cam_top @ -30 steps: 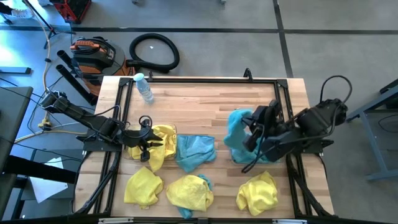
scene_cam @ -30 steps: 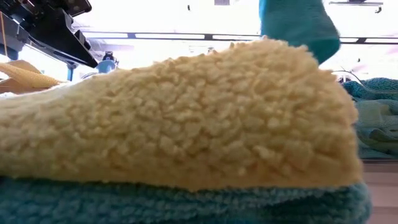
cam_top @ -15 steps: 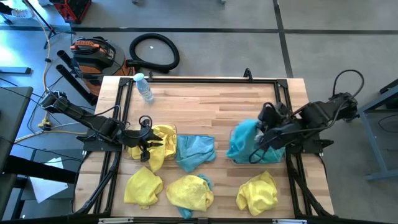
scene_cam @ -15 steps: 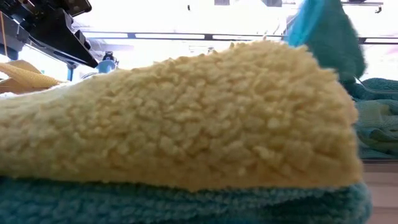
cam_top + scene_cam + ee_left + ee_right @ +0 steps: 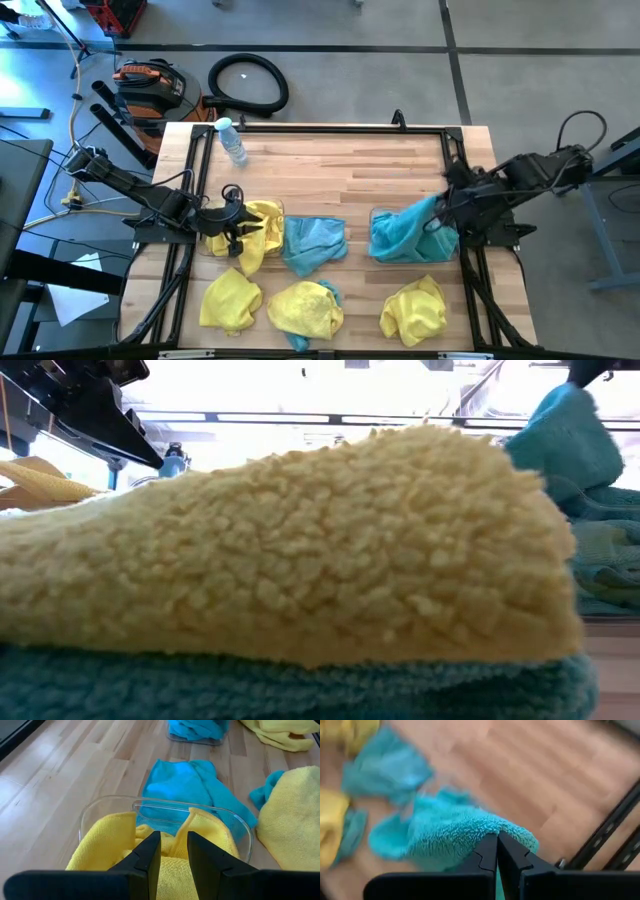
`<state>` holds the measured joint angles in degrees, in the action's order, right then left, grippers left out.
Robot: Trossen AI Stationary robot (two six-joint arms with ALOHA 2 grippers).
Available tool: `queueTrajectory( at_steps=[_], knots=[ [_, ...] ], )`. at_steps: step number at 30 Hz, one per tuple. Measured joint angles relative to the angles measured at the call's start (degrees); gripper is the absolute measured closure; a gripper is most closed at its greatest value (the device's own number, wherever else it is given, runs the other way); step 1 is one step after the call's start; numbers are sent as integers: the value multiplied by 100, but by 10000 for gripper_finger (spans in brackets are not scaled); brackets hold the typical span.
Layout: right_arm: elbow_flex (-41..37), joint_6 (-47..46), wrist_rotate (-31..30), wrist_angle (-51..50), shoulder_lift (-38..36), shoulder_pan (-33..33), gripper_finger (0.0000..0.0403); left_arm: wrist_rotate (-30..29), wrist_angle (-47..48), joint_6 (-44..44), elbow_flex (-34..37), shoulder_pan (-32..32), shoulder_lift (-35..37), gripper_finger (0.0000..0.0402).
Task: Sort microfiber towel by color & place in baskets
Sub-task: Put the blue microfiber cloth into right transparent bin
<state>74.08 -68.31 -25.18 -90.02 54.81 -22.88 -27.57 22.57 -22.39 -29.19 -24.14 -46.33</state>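
Note:
My right gripper [image 5: 447,198] is shut on a teal towel [image 5: 405,232] by the table's right rail. The towel slopes down from it onto the teal towels in the right basket [image 5: 197,740]. The low view shows this towel [image 5: 570,445] at the upper right. My left gripper [image 5: 174,851] hangs low over the yellow towels [image 5: 115,850] in the left basket [image 5: 87,815], its fingers a little apart. In the high view this gripper [image 5: 235,222] is at the table's left side. My right gripper pinches a raised fold of the teal towel [image 5: 492,831] between its two shut fingers, coming slanting down from the table's right side. The towel hangs below the fingers, and its lower part [image 5: 395,245] rests on the teal towels in the right basket. Whether my left gripper touches the yellow towels I cannot tell.
Loose towels lie on the wood: a teal one [image 5: 315,242] in the middle, and yellow ones [image 5: 230,300] [image 5: 305,308] [image 5: 413,308] along the near edge. A water bottle [image 5: 232,140] stands at the far left. In the low view a yellow towel [image 5: 290,550] lying on a teal one fills the foreground.
My right gripper has drawn back toward the table's right edge and sunk, turning as it went, still shut on the teal towel. The towel, first bunched up high beside the gripper, is now stretched out, with its lower part over the right basket.

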Motion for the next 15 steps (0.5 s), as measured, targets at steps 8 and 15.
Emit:
queueTrajectory(
  at_steps=[8,15],
  knots=[
    [4,516,-174,-5,-366,630,403,0,2,-112,0,0,-1,316],
    [-2,573,579,698,355,409,403,0,2,-118,0,0,-2,316]
  ],
)
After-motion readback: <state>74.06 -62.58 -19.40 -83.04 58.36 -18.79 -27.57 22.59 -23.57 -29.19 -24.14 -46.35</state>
